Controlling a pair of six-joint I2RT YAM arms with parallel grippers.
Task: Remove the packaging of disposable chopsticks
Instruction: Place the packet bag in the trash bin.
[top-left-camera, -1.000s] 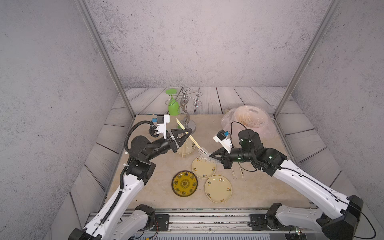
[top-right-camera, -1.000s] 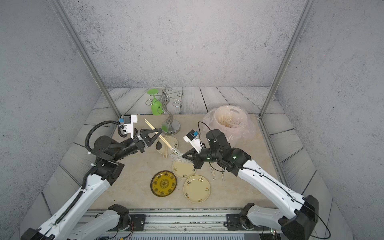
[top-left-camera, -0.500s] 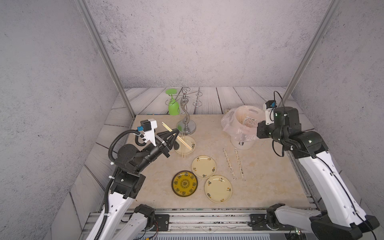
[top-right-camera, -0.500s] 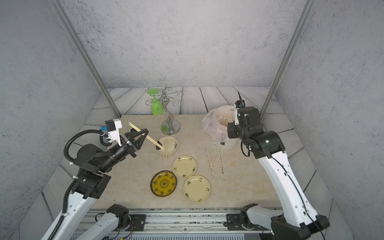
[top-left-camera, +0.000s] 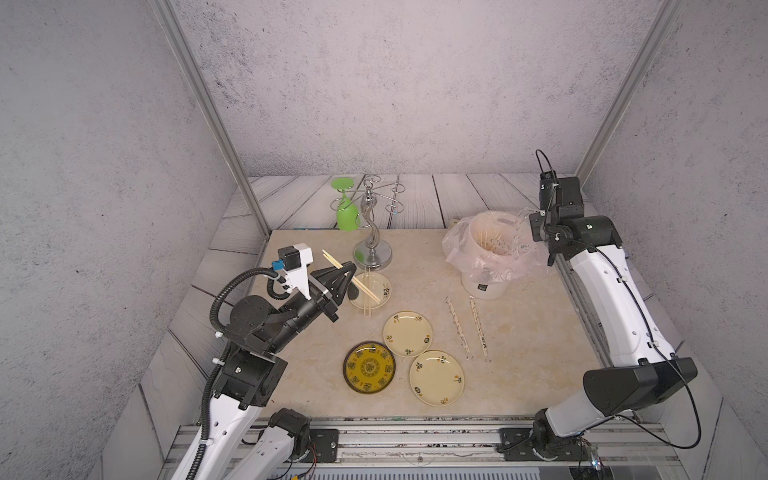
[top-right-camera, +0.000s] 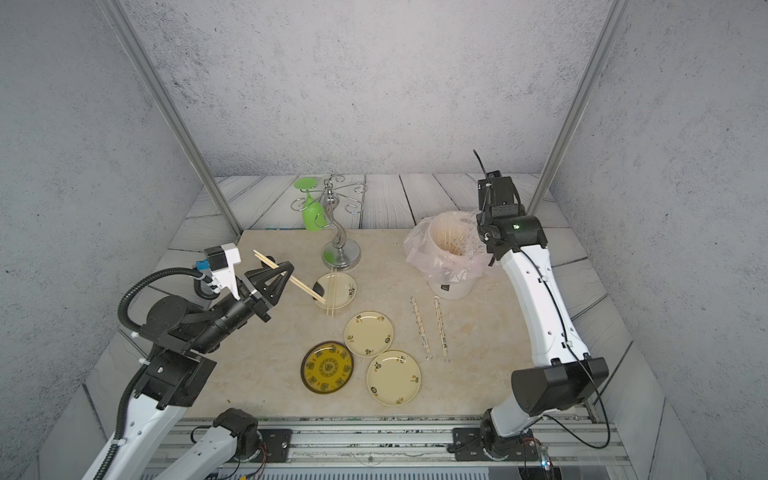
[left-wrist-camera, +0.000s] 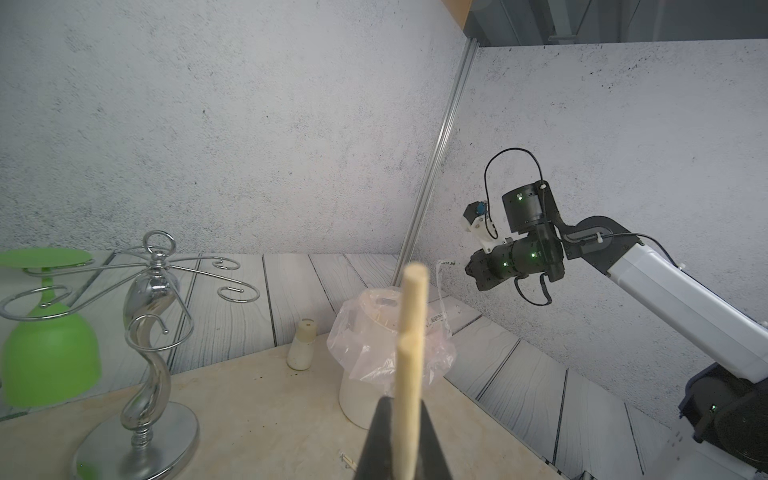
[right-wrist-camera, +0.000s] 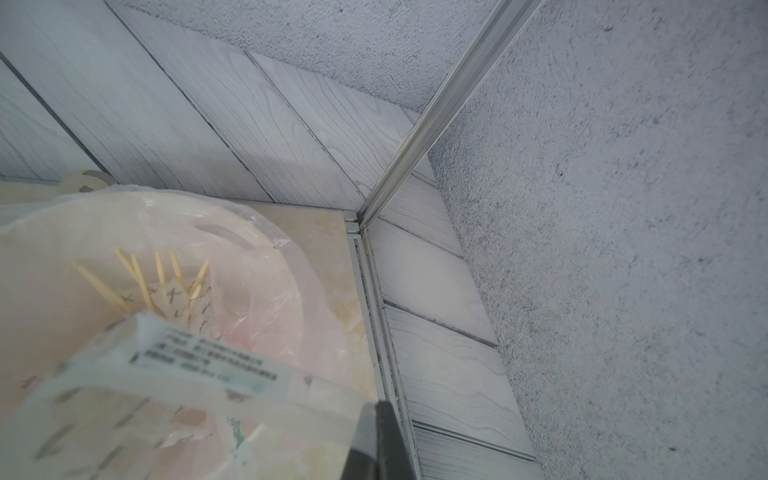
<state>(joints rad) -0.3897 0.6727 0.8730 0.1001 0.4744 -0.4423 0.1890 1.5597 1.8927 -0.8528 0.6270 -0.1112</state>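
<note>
1. The right gripper hangs over the rim of the white bin, its jaws pressed together on the packaging, a clear printed sleeve drooping into the bin.
2. The left gripper is well apart from the bin and pinches a bare, tilted pair of disposable chopsticks.
3. Two still-wrapped pairs of chopsticks lie side by side on the table, just in front of the bin.

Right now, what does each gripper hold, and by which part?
Left gripper: the bare chopsticks, pinched near mid-length. Right gripper: a clear packaging sleeve, pinched at one end, hanging over the bin.
</note>
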